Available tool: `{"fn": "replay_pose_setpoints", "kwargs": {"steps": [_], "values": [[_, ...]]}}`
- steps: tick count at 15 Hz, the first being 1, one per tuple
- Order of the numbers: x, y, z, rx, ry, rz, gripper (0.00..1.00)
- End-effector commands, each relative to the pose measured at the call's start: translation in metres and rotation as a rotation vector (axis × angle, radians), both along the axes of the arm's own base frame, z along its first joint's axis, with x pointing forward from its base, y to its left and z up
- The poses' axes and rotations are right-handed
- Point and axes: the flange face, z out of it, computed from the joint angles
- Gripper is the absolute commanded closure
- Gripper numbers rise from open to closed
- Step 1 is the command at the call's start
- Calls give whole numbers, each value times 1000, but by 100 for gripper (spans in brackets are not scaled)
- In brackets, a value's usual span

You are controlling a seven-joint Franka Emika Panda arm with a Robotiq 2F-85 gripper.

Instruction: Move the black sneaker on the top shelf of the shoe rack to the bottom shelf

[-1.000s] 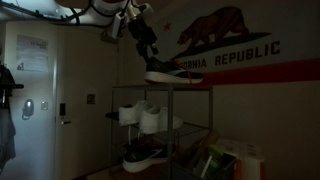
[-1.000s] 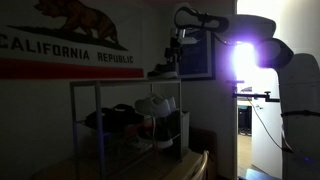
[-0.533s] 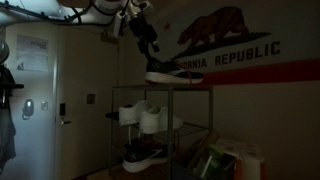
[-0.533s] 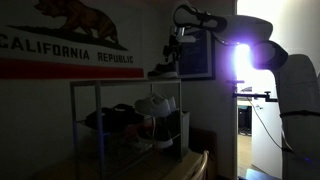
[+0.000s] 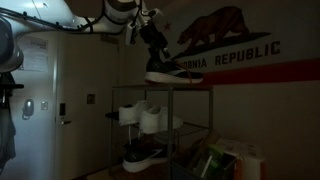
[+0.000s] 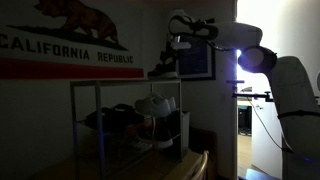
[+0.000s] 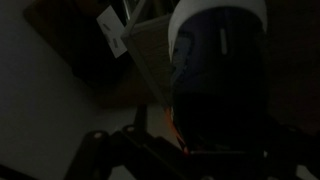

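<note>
Black sneaker (image 5: 173, 70), pincer (image 5: 157, 52) over heel, gap unclear

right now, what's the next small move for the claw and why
Probably ease the claw down a little onto the heel end of the black sneaker. The sneaker sits on the top shelf and the claw hangs just above it; the wrist view shows the shoe close below, but it is too dark to tell whether the jaws grip it.
</note>
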Motion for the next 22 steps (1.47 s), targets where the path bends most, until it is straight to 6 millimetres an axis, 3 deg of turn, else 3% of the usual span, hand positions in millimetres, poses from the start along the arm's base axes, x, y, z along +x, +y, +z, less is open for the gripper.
{"fn": "replay_pose_setpoints", "kwargs": {"steps": [1, 5, 6, 7, 11, 15, 18, 22], "values": [[13, -8, -1, -25, -45, -49, 0], [19, -19, -12, -34, -20, -77, 0], [19, -22, -14, -35, -13, -81, 18], [20, -25, -16, -36, -6, -84, 28], [22, -32, -22, -32, 14, -93, 58], [24, -26, -27, -26, 30, -71, 88], [24, -15, -33, -5, 58, -33, 97], [12, -7, -20, 0, 73, 14, 93]]}}
